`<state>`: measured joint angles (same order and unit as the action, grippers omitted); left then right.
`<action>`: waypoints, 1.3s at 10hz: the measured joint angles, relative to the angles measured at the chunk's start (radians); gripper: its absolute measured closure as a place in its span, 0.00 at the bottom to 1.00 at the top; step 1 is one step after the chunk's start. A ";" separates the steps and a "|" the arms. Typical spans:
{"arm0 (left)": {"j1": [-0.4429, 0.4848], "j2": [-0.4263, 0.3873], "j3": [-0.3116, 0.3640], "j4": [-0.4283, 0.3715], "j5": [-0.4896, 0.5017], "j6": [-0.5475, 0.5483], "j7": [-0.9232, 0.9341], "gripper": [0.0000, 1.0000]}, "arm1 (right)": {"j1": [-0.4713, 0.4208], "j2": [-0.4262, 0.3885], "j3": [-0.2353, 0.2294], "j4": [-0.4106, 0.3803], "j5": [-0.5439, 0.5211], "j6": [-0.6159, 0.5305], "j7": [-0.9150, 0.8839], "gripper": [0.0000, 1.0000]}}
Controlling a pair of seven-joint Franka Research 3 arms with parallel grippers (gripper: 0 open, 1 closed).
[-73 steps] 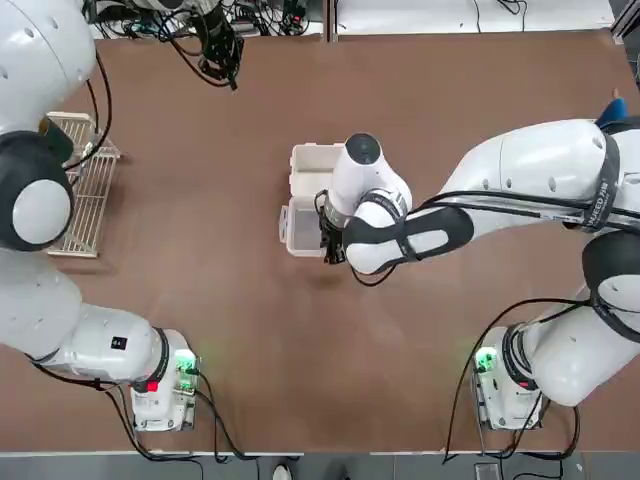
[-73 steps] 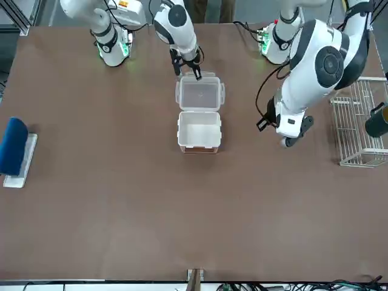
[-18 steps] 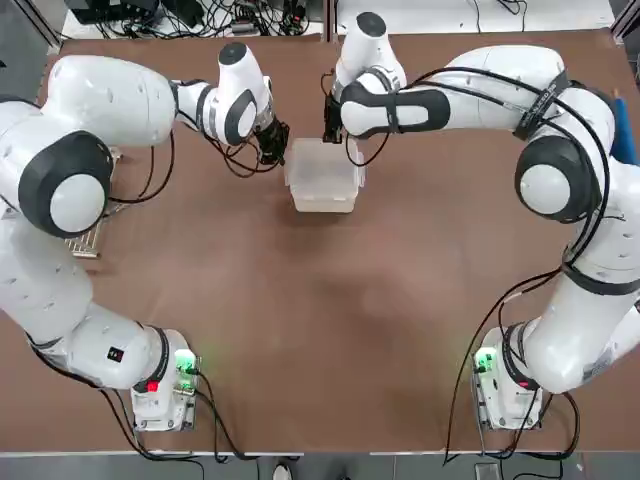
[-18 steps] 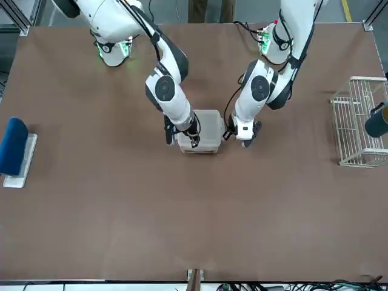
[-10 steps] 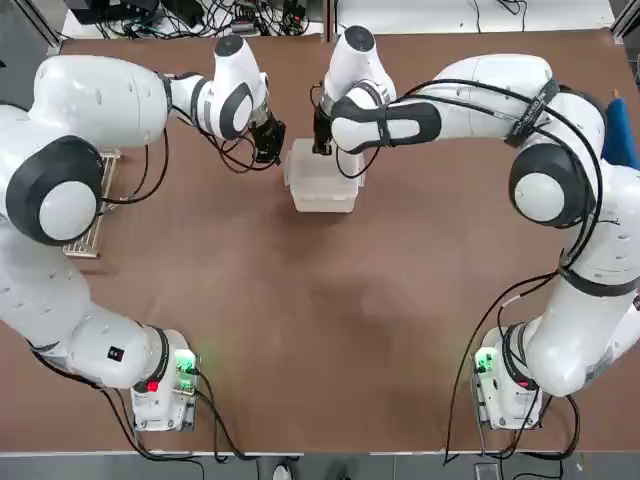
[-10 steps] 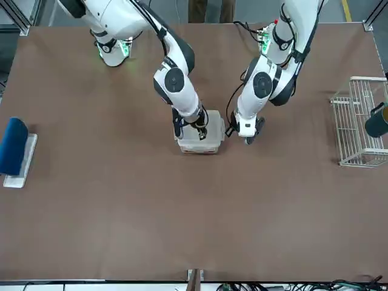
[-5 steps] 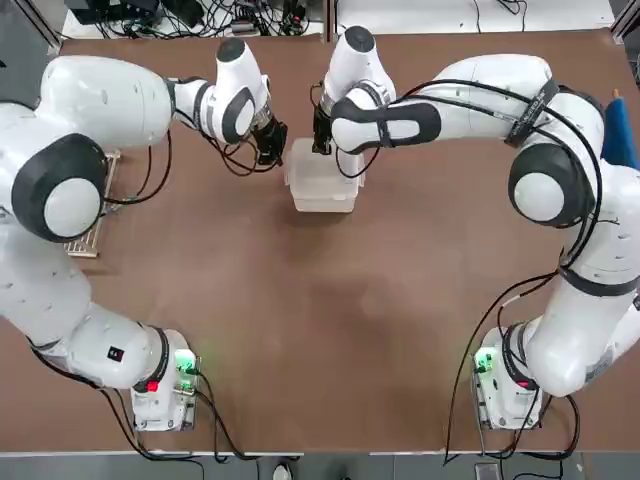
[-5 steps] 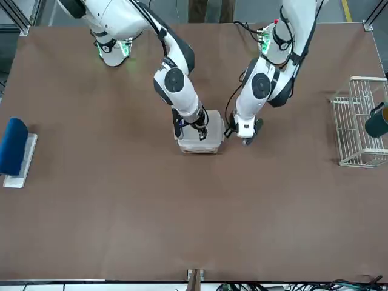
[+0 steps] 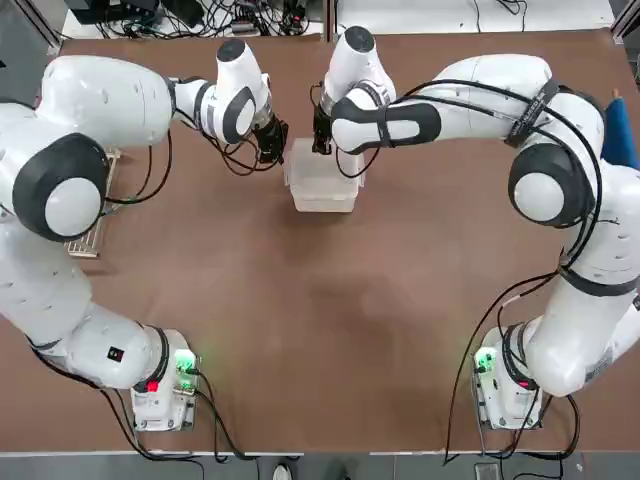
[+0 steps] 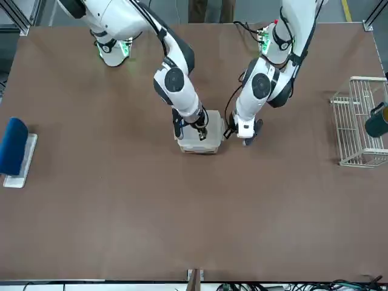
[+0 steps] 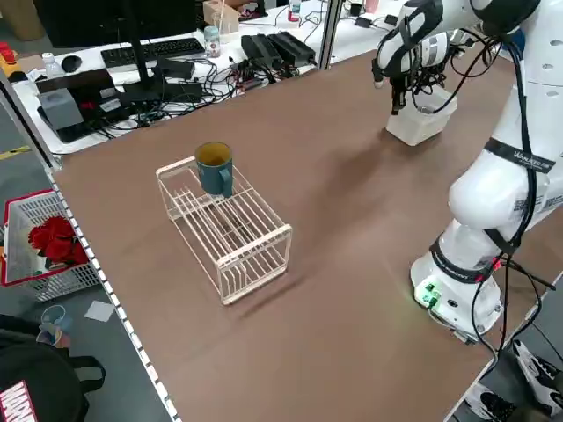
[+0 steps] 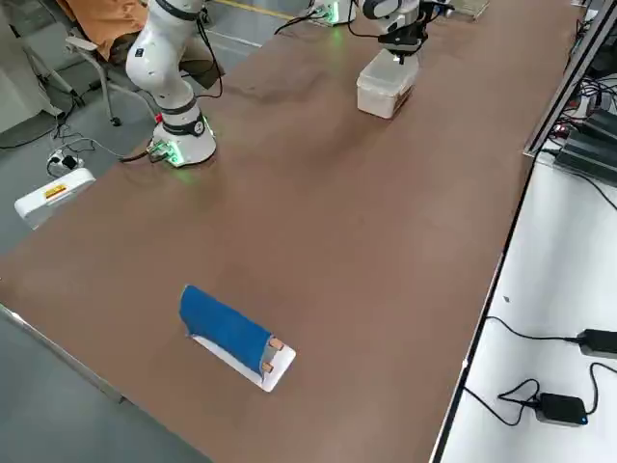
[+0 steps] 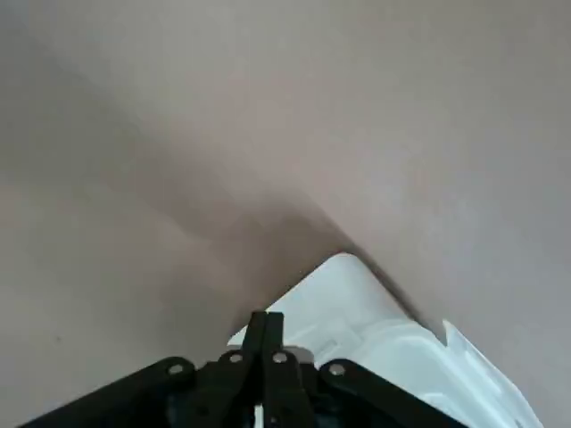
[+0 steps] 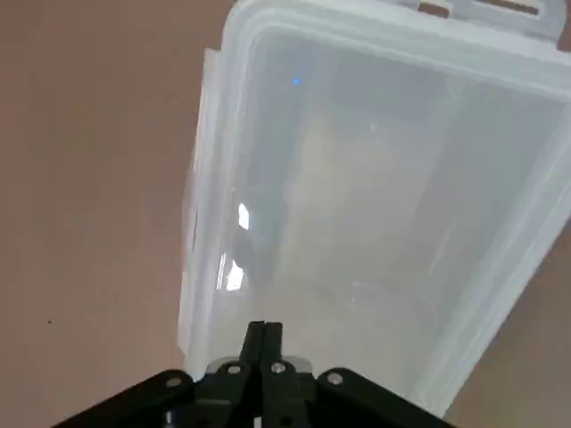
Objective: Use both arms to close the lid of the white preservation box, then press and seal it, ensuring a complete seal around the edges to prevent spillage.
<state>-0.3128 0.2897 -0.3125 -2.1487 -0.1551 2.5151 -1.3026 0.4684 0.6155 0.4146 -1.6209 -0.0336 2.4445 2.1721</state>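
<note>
Left side view shows "FRANKA FR3" lettering on an arm [image 11: 515, 158]; both clenched end effectors touch the lid [image 9: 322, 178].

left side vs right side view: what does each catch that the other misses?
Left side only: the wire rack with a teal mug on it, a red basket and a keyboard. Right side only: the white base of the blue object, and a power adapter. Both: the white preservation box with its lid down, arms at it.
</note>
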 joint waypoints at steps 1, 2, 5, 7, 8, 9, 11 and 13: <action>-0.001 0.001 -0.001 0.000 0.000 0.004 0.000 0.99 | 0.000 0.000 0.000 0.000 0.000 0.000 0.000 0.99; -0.002 0.003 -0.003 0.000 -0.001 0.006 0.000 0.99 | 0.000 0.000 0.000 0.000 0.000 0.000 0.001 0.99; -0.002 0.024 -0.021 0.000 -0.001 0.021 0.000 0.99 | 0.000 0.000 -0.001 0.000 0.000 0.000 0.002 0.99; -0.002 0.032 -0.023 0.000 -0.001 0.028 0.000 0.99 | 0.000 0.000 -0.001 0.000 -0.001 0.000 0.002 0.99; -0.002 0.033 -0.024 -0.001 -0.001 0.033 0.000 0.99 | 0.000 0.000 -0.001 0.000 -0.001 0.000 0.002 0.99; -0.001 0.034 -0.024 -0.001 -0.001 0.036 -0.001 0.99 | 0.000 0.000 -0.001 0.000 -0.001 0.000 0.002 0.99; 0.001 0.035 -0.024 -0.002 -0.008 0.043 -0.002 0.99 | 0.000 0.000 -0.002 0.000 -0.001 0.000 0.003 0.99; 0.004 0.036 -0.023 -0.006 -0.048 0.057 -0.002 0.99 | 0.000 0.000 -0.002 0.001 -0.002 0.000 0.003 0.99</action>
<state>-0.3088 0.3255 -0.3350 -2.1545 -0.2032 2.5717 -1.3044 0.4683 0.6155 0.4125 -1.6202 -0.0351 2.4448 2.1748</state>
